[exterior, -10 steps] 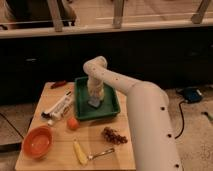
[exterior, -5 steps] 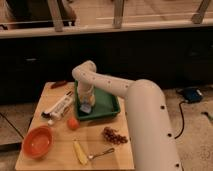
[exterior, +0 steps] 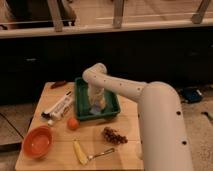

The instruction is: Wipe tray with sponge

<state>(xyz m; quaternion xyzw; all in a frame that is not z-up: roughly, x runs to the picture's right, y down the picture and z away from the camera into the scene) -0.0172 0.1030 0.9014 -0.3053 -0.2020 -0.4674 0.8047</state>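
Note:
The dark green tray (exterior: pixel 111 111) lies on the wooden table, a little left of the middle of the camera view. My white arm reaches from the right and bends down into it. My gripper (exterior: pixel 95 106) points down inside the tray near the middle of its front side. A small pale blue-grey sponge (exterior: pixel 94 108) shows under the gripper tip, against the tray floor. The gripper hides most of the sponge.
A white-and-black tube (exterior: pixel 58 107) lies left of the tray. An orange ball (exterior: pixel 73 123) sits by the tray's front left corner. An orange bowl (exterior: pixel 37 141) is at the front left. Grapes (exterior: pixel 114 135), a corn piece (exterior: pixel 80 151) and a spoon (exterior: pixel 101 152) lie in front.
The gripper with the sponge moved left across the tray floor, then came back a little toward the middle and front.

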